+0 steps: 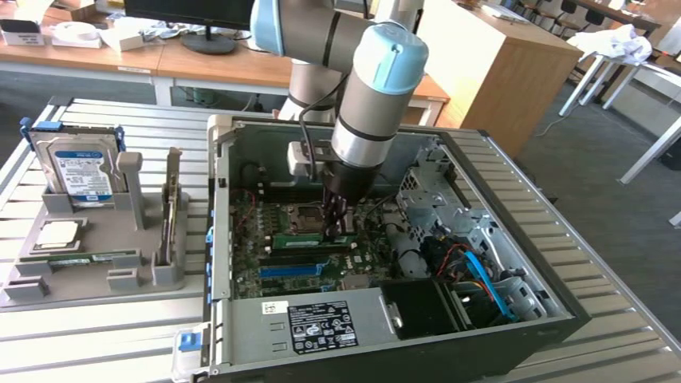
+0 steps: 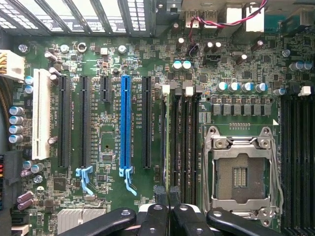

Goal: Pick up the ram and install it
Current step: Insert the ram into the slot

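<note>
The ram (image 1: 305,238) is a thin green stick standing on edge in a memory slot of the motherboard, inside the open computer case. In the wrist view its narrow top edge (image 2: 166,142) runs along the slot beside the black memory slots and passes in between my fingertips. My gripper (image 1: 338,229) reaches straight down into the case at one end of the stick. Its black fingers (image 2: 160,194) are closed together, and the gripper (image 2: 167,192) is shut on that end. The part of the ram under the fingers is hidden.
An empty processor socket (image 2: 241,172) lies close beside the memory slots; a blue card slot (image 2: 126,128) is on the other side. Cables and a drive cage (image 1: 468,263) fill the case's right. A grey holder (image 1: 126,239) outside holds a hard drive (image 1: 80,171) and a processor chip (image 1: 59,234).
</note>
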